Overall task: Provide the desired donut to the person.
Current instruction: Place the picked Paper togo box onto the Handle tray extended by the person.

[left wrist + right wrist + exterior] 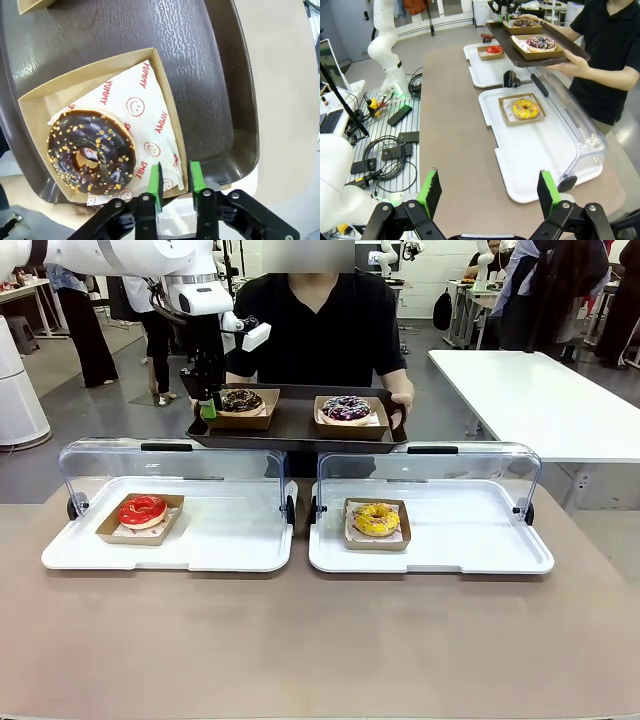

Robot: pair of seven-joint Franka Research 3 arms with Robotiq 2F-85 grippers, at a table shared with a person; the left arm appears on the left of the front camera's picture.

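Observation:
The person in black holds a dark brown tray over the table's far edge. On it lie a chocolate donut with nut bits and a purple sprinkled donut, each in a cardboard box. My left gripper hangs at the chocolate donut's box. In the left wrist view the left gripper stands narrowly open, its green pads straddling the box's rim beside the chocolate donut. My right gripper is wide open over the near table with nothing between its fingers.
Two white display trays with raised clear lids lie on the table. The left holds a red donut, the right a yellow donut. A white table stands at the back right. Cables and devices lie beside the table.

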